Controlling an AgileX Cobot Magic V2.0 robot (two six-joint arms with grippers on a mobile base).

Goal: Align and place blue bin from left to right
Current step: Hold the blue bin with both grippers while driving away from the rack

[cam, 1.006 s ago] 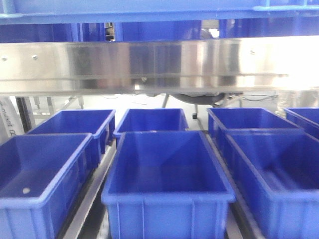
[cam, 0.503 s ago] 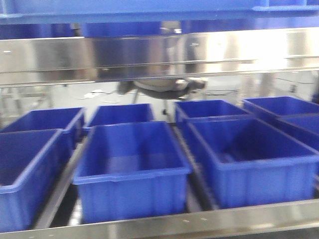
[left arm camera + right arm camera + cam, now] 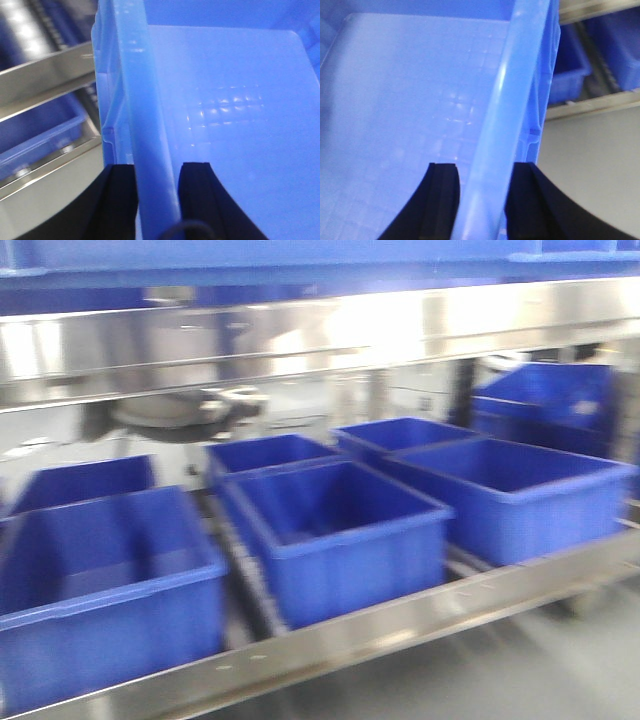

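Note:
I hold the blue bin [image 3: 225, 125] between both arms. My left gripper [image 3: 157, 167] is shut on its left rim, one black finger [image 3: 122, 192] outside the wall and the other inside. My right gripper [image 3: 482, 167] is shut on the opposite rim in the same way, and the bin's pale floor [image 3: 410, 100] fills that view. In the front view only the blue bin's edge [image 3: 250, 255] shows as a strip along the top; neither gripper is visible there.
A shiny steel rail [image 3: 300, 340] crosses the front view below the held bin. Beneath it, several blue bins [image 3: 340, 530] sit in rows on a rack behind a lower steel rail [image 3: 400, 625]. Grey floor lies at the bottom right.
The rack and its bins have slid left and farther off in the front view, and the lower rail and floor have come into sight. The held bin stays along the top edge.

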